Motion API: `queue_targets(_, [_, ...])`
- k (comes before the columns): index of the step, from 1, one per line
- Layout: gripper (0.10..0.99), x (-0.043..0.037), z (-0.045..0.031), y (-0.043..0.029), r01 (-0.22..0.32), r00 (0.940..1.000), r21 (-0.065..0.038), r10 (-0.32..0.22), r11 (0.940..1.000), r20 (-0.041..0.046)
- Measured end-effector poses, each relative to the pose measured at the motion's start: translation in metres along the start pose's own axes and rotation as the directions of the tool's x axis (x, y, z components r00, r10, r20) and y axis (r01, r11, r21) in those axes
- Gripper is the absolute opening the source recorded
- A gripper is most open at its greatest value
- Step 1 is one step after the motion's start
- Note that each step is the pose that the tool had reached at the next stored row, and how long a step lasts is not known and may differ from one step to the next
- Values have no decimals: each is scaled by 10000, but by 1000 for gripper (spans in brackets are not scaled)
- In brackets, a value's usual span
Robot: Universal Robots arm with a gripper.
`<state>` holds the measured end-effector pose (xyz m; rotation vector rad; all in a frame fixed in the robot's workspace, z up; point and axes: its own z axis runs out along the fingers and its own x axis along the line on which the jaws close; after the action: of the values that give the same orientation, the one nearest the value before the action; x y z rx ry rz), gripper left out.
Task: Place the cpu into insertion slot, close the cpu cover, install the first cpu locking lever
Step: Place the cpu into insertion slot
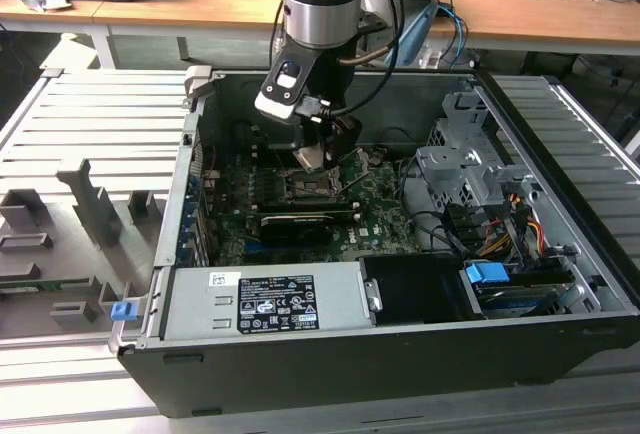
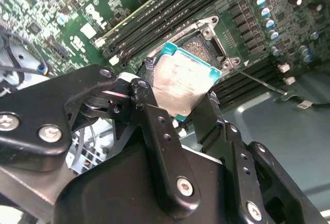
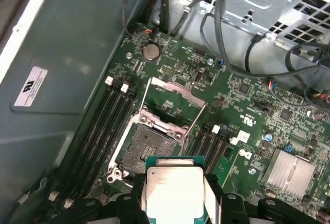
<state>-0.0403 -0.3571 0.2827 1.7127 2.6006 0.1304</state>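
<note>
The cpu (image 2: 180, 82) is a small square chip with a silver top and a teal edge, pinched at two opposite sides by my gripper (image 2: 180, 89), which is shut on it. It hangs a little above the motherboard, just off the open insertion slot (image 3: 147, 146); the exterior view shows the cpu (image 1: 308, 157) over the slot (image 1: 312, 190). The cpu cover (image 3: 175, 91) stands raised at the far side of the slot, its window empty. A thin wire locking lever (image 3: 194, 118) sticks up beside the cover. The slot (image 2: 203, 41) lies past the chip in the second wrist view.
The open computer case (image 1: 190, 184) walls in the board. Memory slots (image 3: 105, 121) flank the slot. A drive cage (image 1: 470, 169) with cables stands at the exterior view's right, the power supply (image 1: 265, 304) in front. A grey fixture tray (image 1: 80, 214) lies outside the case.
</note>
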Motion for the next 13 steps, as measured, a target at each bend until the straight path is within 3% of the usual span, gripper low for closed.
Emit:
queue_targets(5, [533,0,43,-4,-379,9993,6,379,9993,25])
queue_targets(9, [533,18,85,0,-539,9985,82,539,9985,8])
queue_targets(13, [533,17,147,-3,-1365,9906,119,1365,9906,56])
